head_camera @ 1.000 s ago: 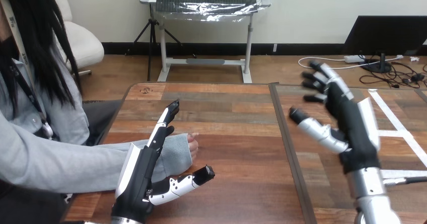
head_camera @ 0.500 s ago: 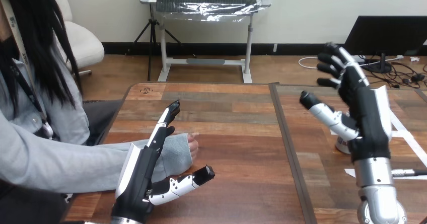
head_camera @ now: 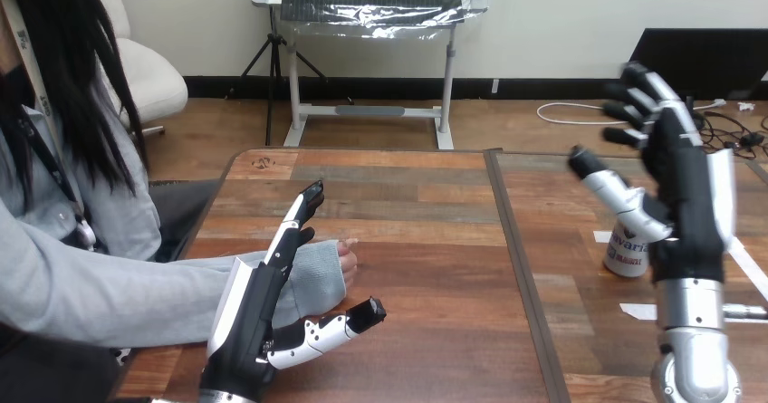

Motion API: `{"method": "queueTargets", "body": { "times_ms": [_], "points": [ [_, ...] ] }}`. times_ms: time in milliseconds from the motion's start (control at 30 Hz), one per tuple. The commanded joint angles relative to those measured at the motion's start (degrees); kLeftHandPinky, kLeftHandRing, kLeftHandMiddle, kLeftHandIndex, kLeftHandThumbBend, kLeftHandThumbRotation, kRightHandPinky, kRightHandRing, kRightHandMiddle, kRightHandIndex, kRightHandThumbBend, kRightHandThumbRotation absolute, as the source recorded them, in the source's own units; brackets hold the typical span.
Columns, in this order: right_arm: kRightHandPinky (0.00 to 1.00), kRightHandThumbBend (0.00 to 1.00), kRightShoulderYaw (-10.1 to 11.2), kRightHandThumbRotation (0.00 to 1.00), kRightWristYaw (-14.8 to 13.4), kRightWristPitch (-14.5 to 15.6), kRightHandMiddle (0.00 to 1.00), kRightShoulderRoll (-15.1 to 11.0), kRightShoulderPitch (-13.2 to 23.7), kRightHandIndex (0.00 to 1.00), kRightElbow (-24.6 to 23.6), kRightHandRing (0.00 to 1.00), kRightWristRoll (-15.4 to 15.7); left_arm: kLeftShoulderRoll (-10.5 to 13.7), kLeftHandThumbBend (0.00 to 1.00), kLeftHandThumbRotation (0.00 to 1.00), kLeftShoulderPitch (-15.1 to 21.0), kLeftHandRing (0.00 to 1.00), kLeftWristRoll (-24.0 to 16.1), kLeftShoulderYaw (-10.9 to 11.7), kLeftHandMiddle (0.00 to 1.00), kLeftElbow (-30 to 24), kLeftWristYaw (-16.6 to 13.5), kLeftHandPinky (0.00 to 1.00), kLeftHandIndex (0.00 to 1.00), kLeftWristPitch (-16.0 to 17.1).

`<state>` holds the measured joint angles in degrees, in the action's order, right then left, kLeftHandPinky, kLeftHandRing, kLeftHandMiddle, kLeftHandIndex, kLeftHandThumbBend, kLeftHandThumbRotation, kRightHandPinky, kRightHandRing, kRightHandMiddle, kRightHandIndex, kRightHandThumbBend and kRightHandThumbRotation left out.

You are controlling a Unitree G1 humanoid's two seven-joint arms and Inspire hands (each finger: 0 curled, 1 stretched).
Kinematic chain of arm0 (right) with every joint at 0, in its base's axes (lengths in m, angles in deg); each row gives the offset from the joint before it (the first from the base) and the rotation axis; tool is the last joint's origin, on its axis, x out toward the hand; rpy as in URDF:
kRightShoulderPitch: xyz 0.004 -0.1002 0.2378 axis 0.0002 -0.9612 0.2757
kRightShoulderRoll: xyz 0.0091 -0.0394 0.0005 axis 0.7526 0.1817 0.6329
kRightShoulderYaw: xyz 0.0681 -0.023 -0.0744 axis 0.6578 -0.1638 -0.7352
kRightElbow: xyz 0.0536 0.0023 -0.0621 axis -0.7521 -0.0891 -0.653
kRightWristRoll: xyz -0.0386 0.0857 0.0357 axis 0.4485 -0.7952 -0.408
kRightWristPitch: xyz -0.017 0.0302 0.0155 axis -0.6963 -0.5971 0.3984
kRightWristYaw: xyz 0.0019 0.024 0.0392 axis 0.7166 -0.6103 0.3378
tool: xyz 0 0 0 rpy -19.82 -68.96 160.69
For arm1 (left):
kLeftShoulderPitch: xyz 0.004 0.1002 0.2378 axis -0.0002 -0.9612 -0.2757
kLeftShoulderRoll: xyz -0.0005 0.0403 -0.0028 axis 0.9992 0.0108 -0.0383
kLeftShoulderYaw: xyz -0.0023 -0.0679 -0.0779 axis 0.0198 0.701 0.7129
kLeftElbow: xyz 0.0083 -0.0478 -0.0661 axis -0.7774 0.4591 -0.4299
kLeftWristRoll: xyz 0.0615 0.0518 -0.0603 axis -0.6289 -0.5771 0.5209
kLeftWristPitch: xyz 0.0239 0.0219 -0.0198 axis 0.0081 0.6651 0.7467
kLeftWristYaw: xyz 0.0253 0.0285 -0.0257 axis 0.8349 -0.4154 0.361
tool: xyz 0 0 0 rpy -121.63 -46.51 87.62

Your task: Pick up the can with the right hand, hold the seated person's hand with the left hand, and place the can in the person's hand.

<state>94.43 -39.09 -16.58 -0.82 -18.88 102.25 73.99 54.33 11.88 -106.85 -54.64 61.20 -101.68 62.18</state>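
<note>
The table [head_camera: 426, 240] is brown wooden planks, streaked light and dark; a dark seam [head_camera: 513, 240] runs top to bottom right of centre; white tape [head_camera: 637, 311] lies at lower right; a broad stretch of plank separates the two hands. The can [head_camera: 627, 251], white and round, stands upright at mid right, partly behind the right hand [head_camera: 679, 195], which is raised, fingers spread wide, holding nothing. At lower left the left hand [head_camera: 252, 321] stands on edge, fingers straight, thumb spread toward centre, in front of the grey sleeve [head_camera: 317, 276]; the person's hand [head_camera: 348, 258] rests just beside it; whether they touch I cannot tell.
</note>
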Motion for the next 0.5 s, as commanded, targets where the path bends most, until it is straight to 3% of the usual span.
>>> {"method": "queueTargets", "body": {
  "times_ms": [0, 333, 467],
  "points": [
    [0.71, 1.00, 1.99, 0.52, -1.51, -0.65, 0.81, -1.15, 5.15, 0.85, -1.30, 0.78, -1.28, 0.02, 1.00, 0.54, 3.75, 0.96, 1.19, 1.04, 0.95, -0.95, 0.10, 0.90, 0.95, 0.95],
    [0.69, 1.00, 3.25, 0.50, -3.95, -0.35, 0.80, -1.73, 6.01, 0.85, -0.53, 0.76, -0.59, 0.09, 1.00, 0.54, 3.64, 0.96, 0.98, 0.98, 0.95, -1.23, 0.14, 0.91, 0.95, 0.77],
    [0.69, 1.00, 3.54, 0.49, -6.16, 0.19, 0.80, -2.29, 6.39, 0.85, -0.08, 0.76, 0.65, 0.15, 1.00, 0.54, 3.63, 0.96, 0.76, 0.95, 0.95, -1.09, -0.01, 0.91, 0.96, 0.90]
  ]
}}
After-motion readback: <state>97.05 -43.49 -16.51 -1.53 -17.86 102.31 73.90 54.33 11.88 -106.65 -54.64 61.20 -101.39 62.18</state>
